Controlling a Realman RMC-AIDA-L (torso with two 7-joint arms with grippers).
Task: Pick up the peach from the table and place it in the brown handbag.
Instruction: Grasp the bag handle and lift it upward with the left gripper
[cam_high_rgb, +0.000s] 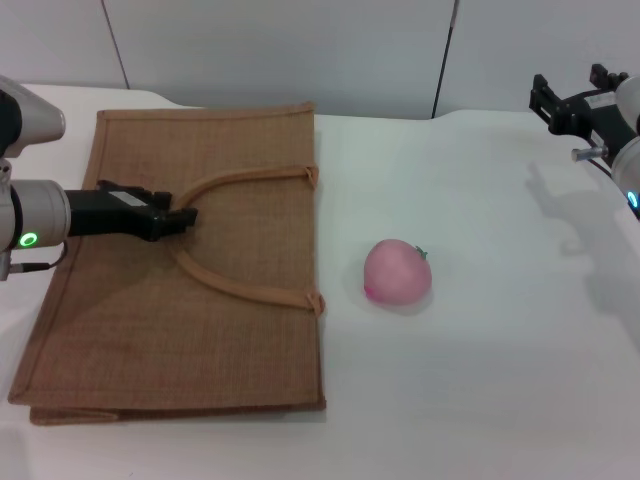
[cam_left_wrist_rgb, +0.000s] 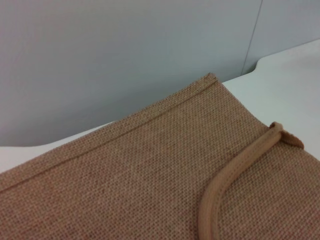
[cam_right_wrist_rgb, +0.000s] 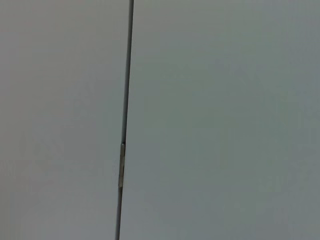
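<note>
Pink and round, the peach (cam_high_rgb: 397, 271) is lying on the white table (cam_high_rgb: 500, 380), just beside the open edge of the brown handbag (cam_high_rgb: 150, 330) but apart from it. We are seeing the woven bag lying flat, its arched handle (cam_high_rgb: 240, 290) on top, with no readable label anywhere (the left wrist view shows only weave and trim). Our left gripper (cam_high_rgb: 183, 217) is hanging over the handle; it is part open. Our right gripper (cam_high_rgb: 540, 100) is raised at the far right, fingers unclear. Pale wall panels (cam_right_wrist_rgb: 225, 120) are standing behind.
</note>
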